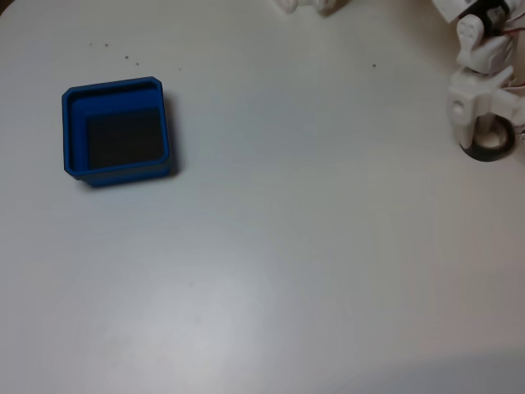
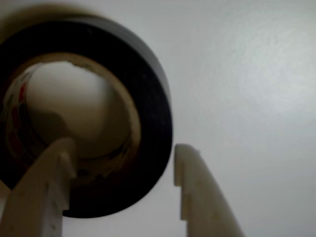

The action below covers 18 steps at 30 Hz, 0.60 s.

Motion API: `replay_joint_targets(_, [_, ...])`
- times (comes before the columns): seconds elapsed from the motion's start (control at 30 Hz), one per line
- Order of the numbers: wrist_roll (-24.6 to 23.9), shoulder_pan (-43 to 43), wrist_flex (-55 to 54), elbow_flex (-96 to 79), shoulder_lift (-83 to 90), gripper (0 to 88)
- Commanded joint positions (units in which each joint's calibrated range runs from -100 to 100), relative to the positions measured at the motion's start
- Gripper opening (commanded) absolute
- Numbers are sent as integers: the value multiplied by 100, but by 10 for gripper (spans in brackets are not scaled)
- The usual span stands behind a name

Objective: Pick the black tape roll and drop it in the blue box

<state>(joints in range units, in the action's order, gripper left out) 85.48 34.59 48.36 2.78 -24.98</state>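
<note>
Surface: white table, matte, with a few small dark specks near the far-left part in the fixed view
Blue box: blue box sits flat toward the left edge of the table in the fixed view, well apart from the arm; square, thick stepped blue walls, dark floor, nothing visible inside
Black tape roll: black tape roll lies flat on the table at the right edge of the fixed view, directly under the arm; only its lower arc shows there
Roll detail: in the wrist view the black tape roll shows a black outer band and a pale beige inner core with the white table visible through the hole
Arm: white arm enters from the top-right corner in the fixed view and reaches down onto the roll
Gripper: gripper has its jaws apart, straddling the wall of the roll
Left finger, wrist view: finger sits inside the core opening
Right finger, wrist view: finger sits outside the black band, just beside it; contact cannot be told
Grip state: open around the ring wall, not clamped
</note>
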Motion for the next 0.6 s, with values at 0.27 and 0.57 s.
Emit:
replay_joint_targets(0.27, [-28, -44, -339, 351, -10, 183])
replay_joint_targets(0.57, [-28, -44, -347, 378, -445, 183])
